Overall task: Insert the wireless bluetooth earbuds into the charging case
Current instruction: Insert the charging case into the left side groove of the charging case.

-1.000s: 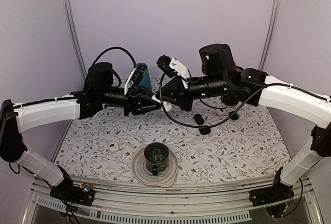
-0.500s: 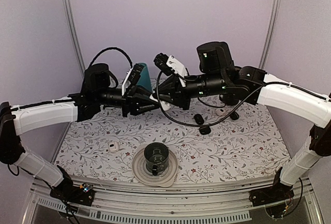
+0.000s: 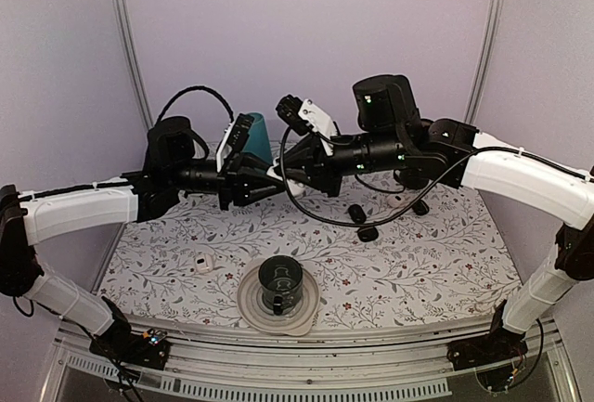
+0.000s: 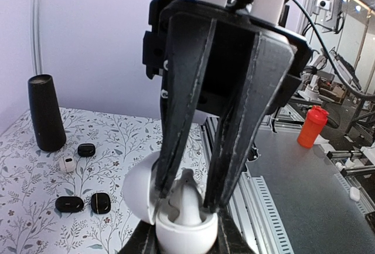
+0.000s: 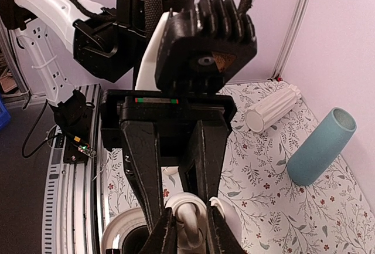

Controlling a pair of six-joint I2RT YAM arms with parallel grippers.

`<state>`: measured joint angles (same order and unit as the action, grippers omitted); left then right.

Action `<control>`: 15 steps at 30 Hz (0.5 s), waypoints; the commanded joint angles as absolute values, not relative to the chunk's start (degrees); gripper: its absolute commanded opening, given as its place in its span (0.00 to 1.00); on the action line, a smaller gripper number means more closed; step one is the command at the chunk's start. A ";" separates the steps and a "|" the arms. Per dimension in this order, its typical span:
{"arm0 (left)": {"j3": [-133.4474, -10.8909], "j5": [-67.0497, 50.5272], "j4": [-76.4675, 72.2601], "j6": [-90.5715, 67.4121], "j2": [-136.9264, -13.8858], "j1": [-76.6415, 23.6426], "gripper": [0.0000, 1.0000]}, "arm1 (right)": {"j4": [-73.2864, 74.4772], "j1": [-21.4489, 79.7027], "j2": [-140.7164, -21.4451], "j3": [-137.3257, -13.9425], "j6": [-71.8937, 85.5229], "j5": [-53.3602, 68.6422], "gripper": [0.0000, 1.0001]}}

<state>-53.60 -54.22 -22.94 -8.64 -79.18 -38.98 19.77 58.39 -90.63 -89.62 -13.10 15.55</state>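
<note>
The white charging case (image 4: 176, 239) hangs in the air over the back of the table, with my left gripper (image 4: 186, 243) shut on its base. Its lid (image 4: 137, 192) is swung open to one side. A white earbud (image 4: 187, 198) stands in the case's well, stem up. My right gripper (image 5: 188, 229) comes in from the opposite side. Its fingers (image 4: 234, 148) straddle the earbud (image 5: 190, 222) with thin gaps, so it is narrowly open. In the top view the left gripper (image 3: 267, 180) and right gripper (image 3: 284, 175) meet tip to tip.
A saucer (image 3: 249, 304) with a dark cup (image 3: 279, 283) sits near the front edge. A tiny white piece (image 3: 203, 263) lies to its left. Black oval objects (image 3: 368, 233) lie at the right. A teal cup (image 3: 252, 135) and a white ribbed cylinder (image 5: 272, 108) are at the back.
Both grippers have barely moved, still joined at the case. The right gripper's jaws have eased slightly apart around the earbud.
</note>
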 commanded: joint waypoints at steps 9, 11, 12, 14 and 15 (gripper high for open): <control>-53.54 -53.48 -25.84 -9.32 -77.94 -38.67 0.00 | 19.23 58.42 -89.57 -90.34 -12.23 15.12 0.18; -53.61 -53.44 -25.88 -9.44 -78.00 -38.62 0.00 | 18.86 58.44 -89.23 -90.42 -11.93 14.74 0.23; -53.61 -53.44 -25.92 -9.49 -77.97 -38.66 0.00 | 18.82 58.39 -89.13 -90.56 -11.88 14.67 0.25; -53.62 -53.37 -26.01 -9.49 -78.08 -38.69 0.00 | 18.68 58.44 -88.91 -90.70 -11.80 14.76 0.27; -53.64 -53.29 -26.02 -9.49 -78.07 -38.63 0.00 | 18.60 58.45 -88.76 -90.70 -11.66 14.79 0.27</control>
